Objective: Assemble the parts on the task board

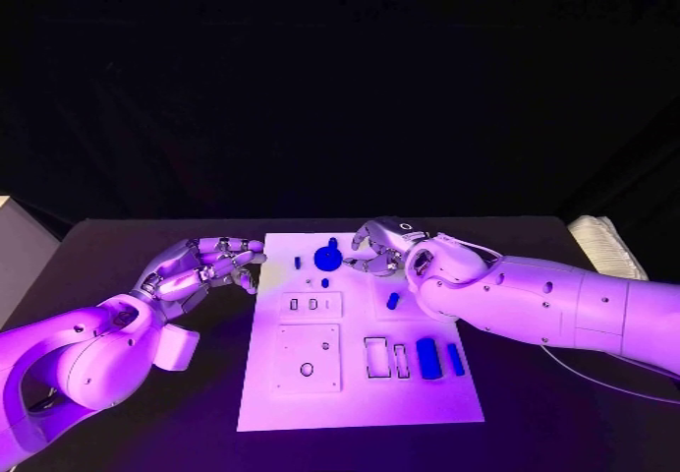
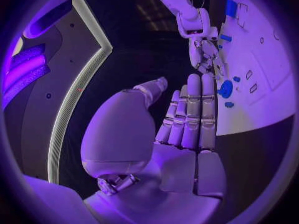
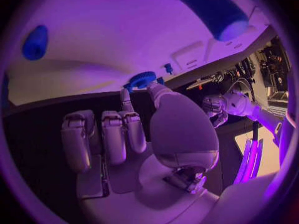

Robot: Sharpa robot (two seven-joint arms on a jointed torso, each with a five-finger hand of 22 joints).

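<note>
Right hand (image 1: pixel 390 248) fingers are above and close to the blue gear (image 1: pixel 327 259) near the task board (image 1: pixel 355 393) far edge; grip unconfirmed, slippage possible. Left hand (image 1: pixel 205 265) fingers apart, empty.

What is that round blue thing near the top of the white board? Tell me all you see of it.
The blue gear is a small round toothed wheel, plastic by its look, standing near the far edge of the task board. Its teeth show in the right wrist view. The right hand is near it, fingertips in the air short of its rim. The left hand hangs apart, beside the board.
</note>
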